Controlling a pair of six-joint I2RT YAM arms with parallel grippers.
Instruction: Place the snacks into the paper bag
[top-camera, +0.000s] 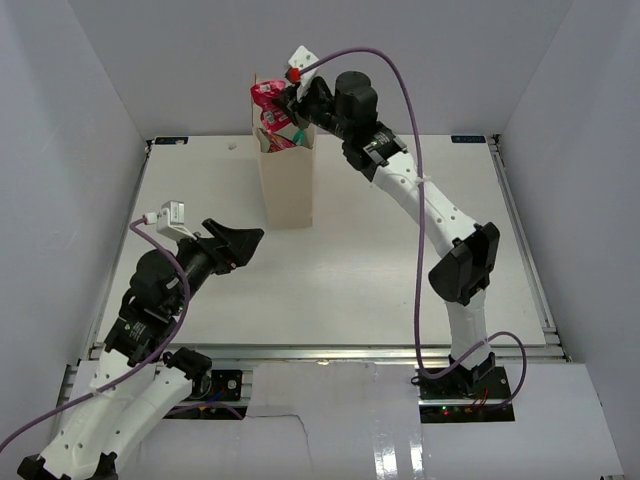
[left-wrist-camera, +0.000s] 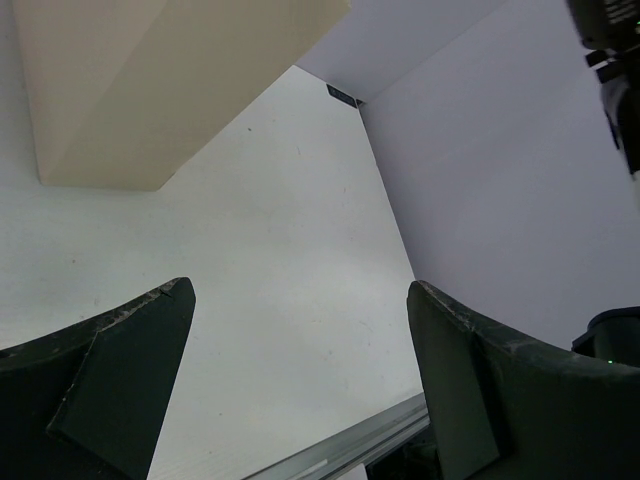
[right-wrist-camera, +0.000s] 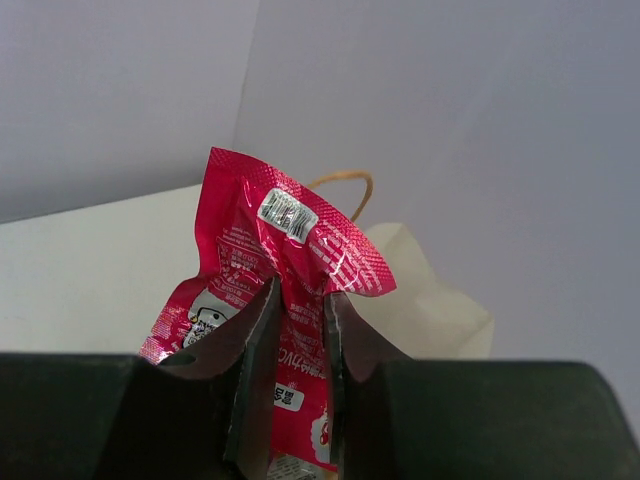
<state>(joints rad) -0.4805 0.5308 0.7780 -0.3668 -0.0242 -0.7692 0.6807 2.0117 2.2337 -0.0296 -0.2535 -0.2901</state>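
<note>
The left claw (top-camera: 243, 243) hovers over the white desk (top-camera: 380, 270), its fingers (left-wrist-camera: 120, 380) spread wide apart with nothing between them, high up in front of the paper bag (top-camera: 288, 190). The bag stands upright toward the far side of the desk. Right above its open mouth hangs the crumpled pink-red packet (right-wrist-camera: 290, 230), pinched tight in the right claw (top-camera: 291, 104), whose arm reaches in from the right
</note>
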